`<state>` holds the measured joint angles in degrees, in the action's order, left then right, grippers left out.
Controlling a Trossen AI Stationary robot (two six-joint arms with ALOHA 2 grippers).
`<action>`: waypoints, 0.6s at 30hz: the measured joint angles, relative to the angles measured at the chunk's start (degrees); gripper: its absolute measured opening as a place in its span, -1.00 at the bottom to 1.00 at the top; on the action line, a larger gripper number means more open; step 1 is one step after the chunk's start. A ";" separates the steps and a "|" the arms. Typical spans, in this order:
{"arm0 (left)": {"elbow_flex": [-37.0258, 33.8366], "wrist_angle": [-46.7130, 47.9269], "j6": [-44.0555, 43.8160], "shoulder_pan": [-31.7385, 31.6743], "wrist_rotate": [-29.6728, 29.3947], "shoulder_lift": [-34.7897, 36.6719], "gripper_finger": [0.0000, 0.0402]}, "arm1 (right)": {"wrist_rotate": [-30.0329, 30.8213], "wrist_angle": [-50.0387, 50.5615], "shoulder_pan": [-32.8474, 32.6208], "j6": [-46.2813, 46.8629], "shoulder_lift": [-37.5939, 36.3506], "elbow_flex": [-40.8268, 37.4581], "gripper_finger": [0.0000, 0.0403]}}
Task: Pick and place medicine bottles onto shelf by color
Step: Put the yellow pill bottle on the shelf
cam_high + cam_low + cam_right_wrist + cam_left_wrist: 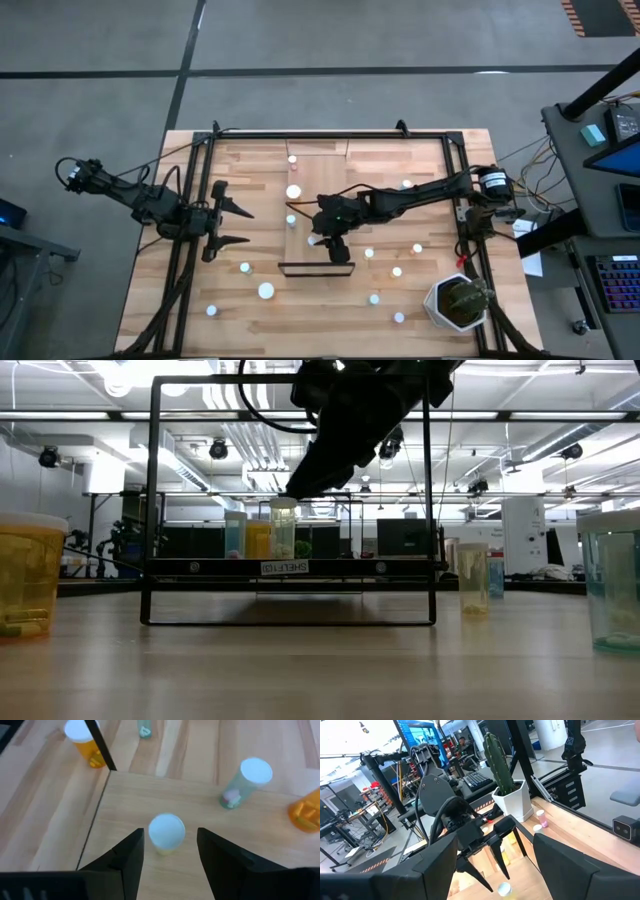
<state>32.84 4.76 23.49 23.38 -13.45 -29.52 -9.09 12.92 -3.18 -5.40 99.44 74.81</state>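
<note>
Both arms (400,200) are matte black, built of jointed segments with black cables running alongside. Each gripper (490,857) carries two flat, tapered black fingers (127,857). The right arm's base bears a round black-and-white motor housing (490,180).

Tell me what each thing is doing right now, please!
Right end effector: open, fingers either side of a bottle, not squeezing it.
White-capped bottle: upright on the shelf, between those fingers.
Greenish bottle: upright on the shelf.
Orange bottle: upright on the table, off the shelf.
Left end effector: open, empty, waiting at the table's left.
</note>
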 joint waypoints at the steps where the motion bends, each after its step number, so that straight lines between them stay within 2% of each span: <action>1: -0.02 0.04 0.03 0.00 0.00 0.08 0.21 | -0.04 -0.01 0.00 -0.22 0.01 0.00 -0.16; 13: -0.02 -0.04 0.90 0.00 0.11 -0.06 0.21 | -0.12 -0.25 0.22 -1.46 0.03 -0.04 -0.18; 18: -0.04 -0.05 0.92 0.00 0.15 -0.02 0.21 | -0.12 -1.13 0.22 -1.70 2.28 -0.04 -0.18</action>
<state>32.80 4.71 24.40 23.38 -13.30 -29.54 -9.21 11.78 -2.96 -7.09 101.72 74.76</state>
